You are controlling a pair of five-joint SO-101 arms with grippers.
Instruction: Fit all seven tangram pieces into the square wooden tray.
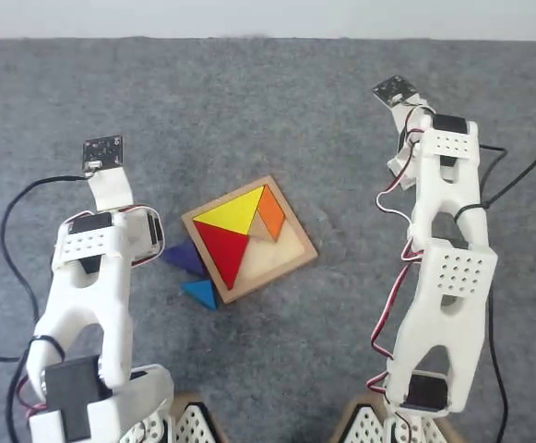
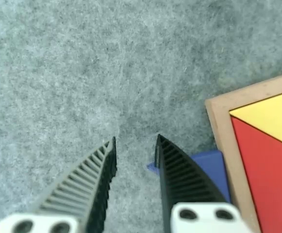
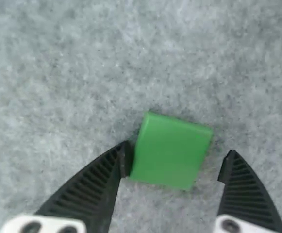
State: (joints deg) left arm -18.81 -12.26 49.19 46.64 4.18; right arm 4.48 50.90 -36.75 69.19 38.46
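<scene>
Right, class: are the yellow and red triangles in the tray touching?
Touching. The left wrist view shows the yellow triangle and the red triangle meeting along one edge, no gap.

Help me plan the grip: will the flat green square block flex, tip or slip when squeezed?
The flat green square block looks rigid, edges crisp, so probably won't flex. Lying flat on grey felt, it seems unlikely to tip. Its smooth sides might slip, though ribbed fingers should help.
</scene>
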